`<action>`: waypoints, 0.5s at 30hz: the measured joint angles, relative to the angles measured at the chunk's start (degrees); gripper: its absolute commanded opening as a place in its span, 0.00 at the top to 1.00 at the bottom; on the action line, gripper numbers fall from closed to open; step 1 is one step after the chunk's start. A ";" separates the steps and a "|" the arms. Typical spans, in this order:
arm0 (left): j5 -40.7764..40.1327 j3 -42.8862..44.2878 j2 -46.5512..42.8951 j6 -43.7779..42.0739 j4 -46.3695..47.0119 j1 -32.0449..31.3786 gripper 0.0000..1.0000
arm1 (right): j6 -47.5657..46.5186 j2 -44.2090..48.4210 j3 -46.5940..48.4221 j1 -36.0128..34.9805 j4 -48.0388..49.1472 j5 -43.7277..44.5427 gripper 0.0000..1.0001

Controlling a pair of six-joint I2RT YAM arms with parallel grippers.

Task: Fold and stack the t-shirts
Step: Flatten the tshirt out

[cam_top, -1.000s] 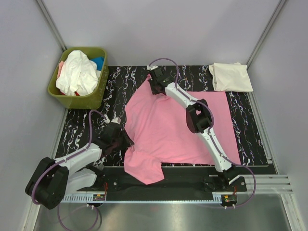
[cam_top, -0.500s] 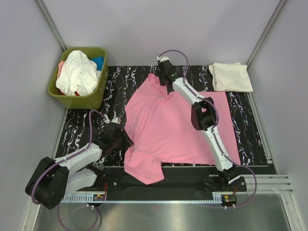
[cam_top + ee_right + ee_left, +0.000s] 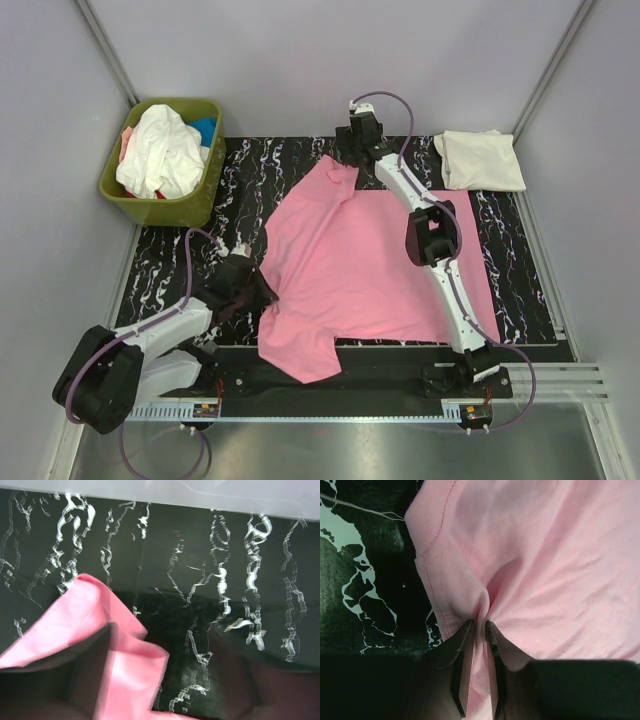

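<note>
A bright pink t-shirt lies spread on the black marbled mat. My left gripper is at its near-left edge, shut on a pinched fold of pink fabric next to the sleeve hem. My right gripper hovers at the mat's far edge, over the shirt's far corner. Its jaws stand open with a loose pink corner lying by the left finger, not clamped. A folded cream t-shirt rests at the back right.
An olive-green bin at the back left holds a white shirt and a blue one. Grey walls close in the mat on three sides. A pink sleeve hangs over the mat's near edge.
My right gripper moved back and to the right, drawing the shirt's far corner along, then opened and let it go. The left gripper has stayed shut in place.
</note>
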State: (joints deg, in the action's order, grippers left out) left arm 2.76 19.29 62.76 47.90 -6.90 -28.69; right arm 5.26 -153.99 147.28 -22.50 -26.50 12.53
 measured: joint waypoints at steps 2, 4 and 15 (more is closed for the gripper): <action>0.00 0.00 0.00 0.02 0.00 0.00 0.77 | 0.11 -0.83 0.74 0.04 0.28 0.11 0.00; -0.02 0.07 0.04 0.02 -0.07 0.00 0.80 | 0.76 -1.25 0.76 0.22 0.04 0.28 0.00; -7.28 9.75 -0.15 -1.81 -16.31 -3.13 0.41 | 4.96 12.02 -16.11 3.21 -3.13 0.94 0.00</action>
State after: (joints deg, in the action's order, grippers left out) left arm -4.51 29.04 62.61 46.09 -23.20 -31.81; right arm 10.22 -141.97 131.17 -19.29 -29.63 13.47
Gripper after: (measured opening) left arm 0.523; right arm 0.994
